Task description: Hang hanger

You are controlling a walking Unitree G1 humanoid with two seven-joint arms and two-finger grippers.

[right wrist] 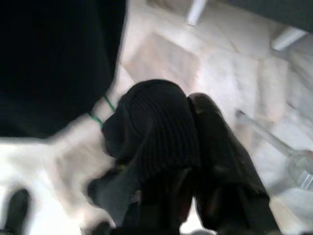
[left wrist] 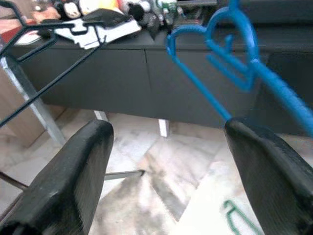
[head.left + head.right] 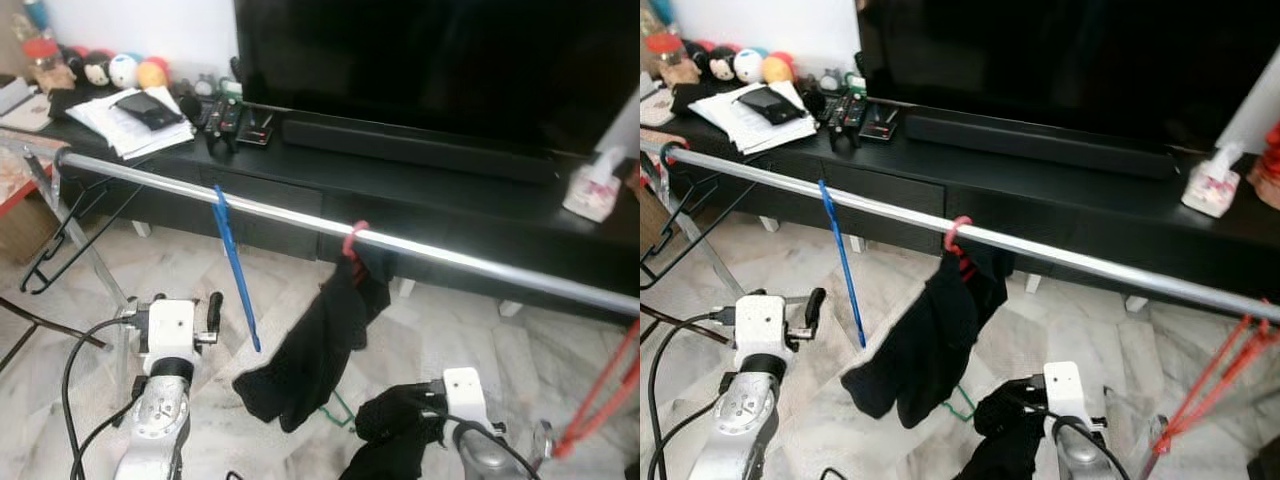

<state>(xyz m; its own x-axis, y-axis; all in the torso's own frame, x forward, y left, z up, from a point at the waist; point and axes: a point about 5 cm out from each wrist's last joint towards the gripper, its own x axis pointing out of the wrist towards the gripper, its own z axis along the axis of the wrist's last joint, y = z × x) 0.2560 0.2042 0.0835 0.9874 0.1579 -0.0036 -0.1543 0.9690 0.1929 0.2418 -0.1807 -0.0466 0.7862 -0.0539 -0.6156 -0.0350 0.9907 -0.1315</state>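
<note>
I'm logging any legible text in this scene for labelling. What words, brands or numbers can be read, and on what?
None can be read.
Papers on the TV cabinet: print too small and blurred.
Tissue pack: red markings, blurred, unreadable.
Remotes: buttons too small to read.
TV: no brand legible.

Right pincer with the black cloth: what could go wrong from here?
1. The right pincer is clamped on a black garment, near another which hangs from the pink hanger on the rail; snagging that other one could drag that hanger along or off the rail.
2. The blue hanger hangs close beside it and could get knocked.
3. The open left pincer sits near the blue hanger and might bump it.
</note>
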